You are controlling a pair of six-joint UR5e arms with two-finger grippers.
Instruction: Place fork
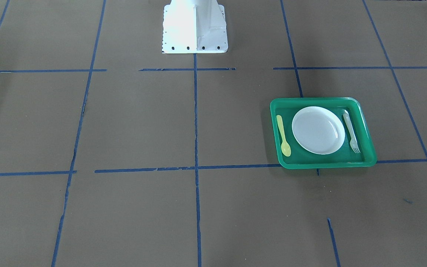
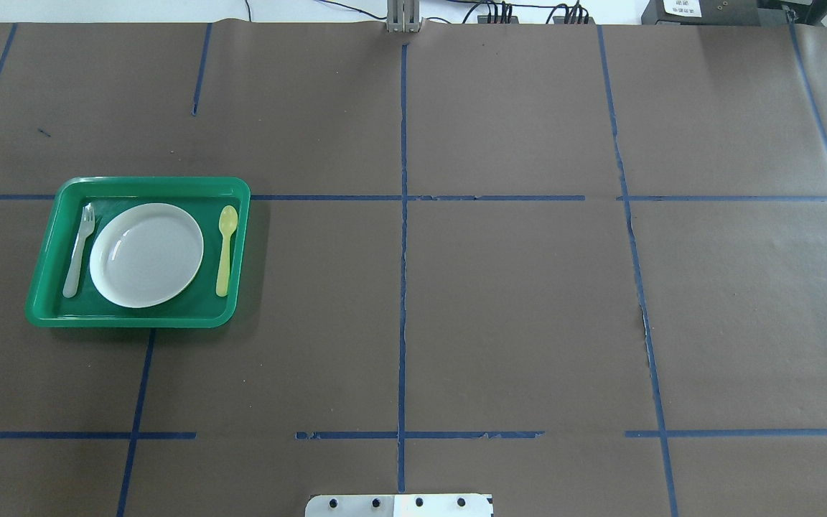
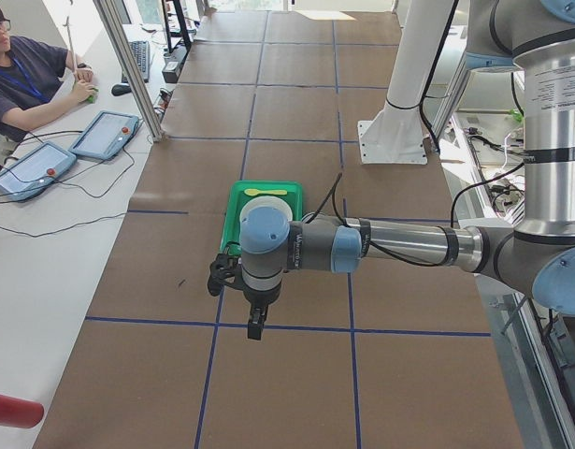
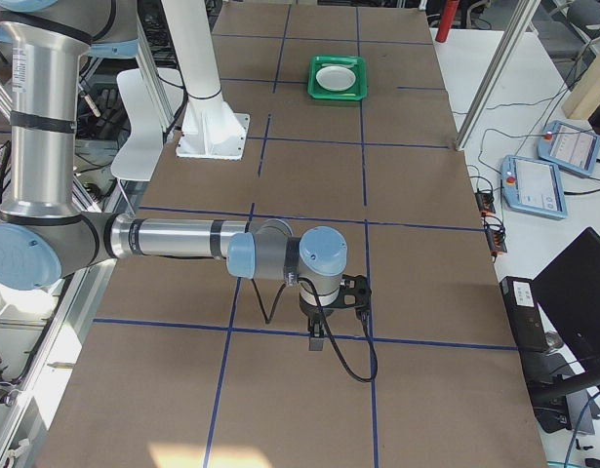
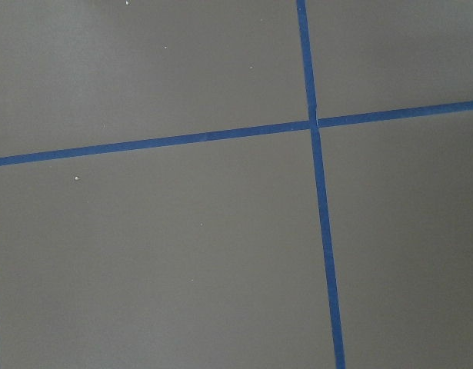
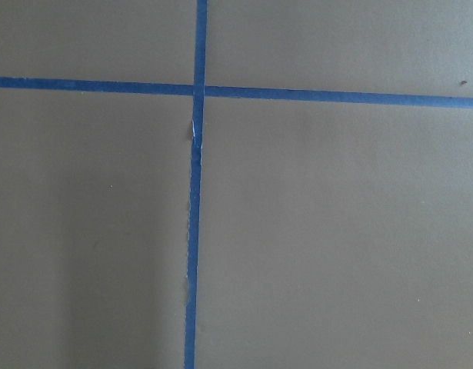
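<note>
Fork (image 2: 78,251) of translucent whitish plastic lies flat inside a green tray (image 2: 155,182), along its left inner side as seen from overhead, just beside a round white plate (image 2: 146,255) at the tray's middle. Its tines point away from the robot and its handle points toward the robot. A yellow spoon (image 2: 225,251) lies on the plate's other side, roughly parallel to the fork, bowl end also away from the robot. The tray rests on the brown tabletop (image 2: 514,309), in the robot's left half, across a blue tape line (image 2: 403,287).

The left pincer (image 3: 255,327) hangs pointing down over bare tabletop close to a tape line, short of the tray and apart from the fork, toward the left end of the tabletop. Whether it is released or clenched cannot be told from this side view.

The right pincer (image 4: 317,341) hangs likewise over bare tabletop at the opposite end, well apart from the tray and fork; its state cannot be told either. Both wrist cameras look down on tape crossings.
</note>
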